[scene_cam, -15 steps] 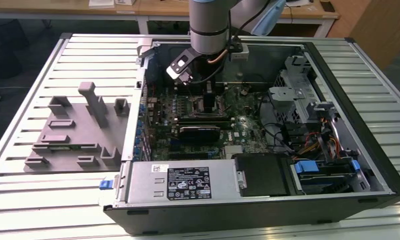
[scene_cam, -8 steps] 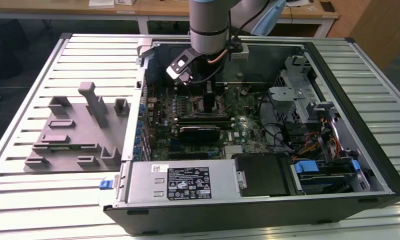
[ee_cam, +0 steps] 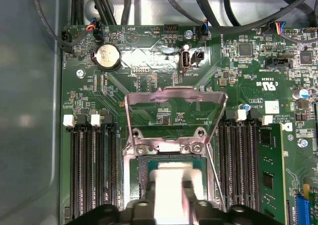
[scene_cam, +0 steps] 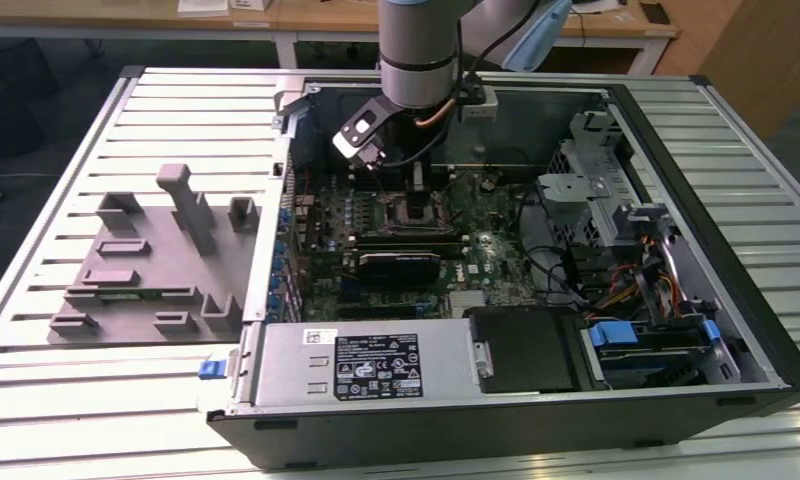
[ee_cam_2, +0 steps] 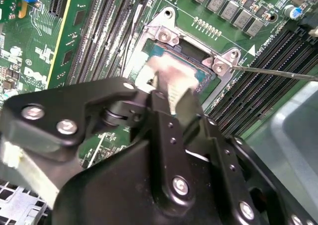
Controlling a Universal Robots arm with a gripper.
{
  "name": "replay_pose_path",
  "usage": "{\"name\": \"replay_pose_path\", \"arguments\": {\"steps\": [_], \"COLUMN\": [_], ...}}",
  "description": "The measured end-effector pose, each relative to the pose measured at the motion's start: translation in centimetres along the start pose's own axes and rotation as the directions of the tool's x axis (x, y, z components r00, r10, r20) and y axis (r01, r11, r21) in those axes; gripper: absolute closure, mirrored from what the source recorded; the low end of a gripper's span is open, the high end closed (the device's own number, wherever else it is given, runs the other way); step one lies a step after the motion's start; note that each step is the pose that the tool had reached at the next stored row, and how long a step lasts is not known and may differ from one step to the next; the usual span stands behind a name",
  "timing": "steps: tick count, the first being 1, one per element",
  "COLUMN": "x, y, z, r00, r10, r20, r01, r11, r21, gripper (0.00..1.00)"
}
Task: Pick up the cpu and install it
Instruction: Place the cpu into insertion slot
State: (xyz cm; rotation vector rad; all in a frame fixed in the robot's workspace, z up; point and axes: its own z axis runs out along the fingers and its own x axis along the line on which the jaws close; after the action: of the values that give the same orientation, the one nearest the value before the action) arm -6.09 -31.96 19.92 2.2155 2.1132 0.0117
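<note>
I note the load plate point(ee_cam: 174, 93) standing raised at one end of the socket point(ee_cam: 129, 170), its lever point(ee_cam: 216, 178) swung out alongside and memory slots point(ee_cam: 92, 170) flanking both sides. In the exterior view a grey tray point(scene_cam: 120, 270) lies outside the case point(scene_cam: 440, 440), on that view's left. The cpu point(ee_cam: 169, 163) lies within the socket frame, showing a green rim, and is mostly in plain view, with the gripper point(ee_cam: 174, 185) directly over it. The gripper is partly open, but I cannot tell whether it has hold of the cpu.
</note>
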Motion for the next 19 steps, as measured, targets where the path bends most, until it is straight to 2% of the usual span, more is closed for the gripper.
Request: {"name": "replay_pose_path", "arguments": {"steps": [2, 3, 5, 13, 14, 18, 19], "x": [0.0, 0.0, 0.0, -0.01, -0.01, 0.0, 0.0], "y": [0.0, 0.0, 0.0, 0.0, 0.0, 0.0, 0.0], "z": [0.0, 0.0, 0.0, -0.03, -0.03, -0.02, -0.02], "r00": [1.0, 1.0, 1.0, 1.0, 1.0, 0.9997, 0.9996], "r10": [0.0, 0.0, 0.0, 0.0, 0.0, 0.002, 0.002], "r20": [0.0, 0.0, -0.0002, -0.0012, -0.0046, -0.0263, -0.0289], "r01": [0.0, 0.0, 0.0, 0.0, 0.0, -0.002, -0.002], "r11": [1.0, 1.0, 1.0, 1.0, 1.0, 1.0, 1.0], "r21": [0.0, -0.0001, -0.0002, 0.0001, 0.0004, 0.0013, 0.0014], "gripper": [0.76, 0.76, 0.87, 0.89, 0.89, 0.89, 0.89]}}
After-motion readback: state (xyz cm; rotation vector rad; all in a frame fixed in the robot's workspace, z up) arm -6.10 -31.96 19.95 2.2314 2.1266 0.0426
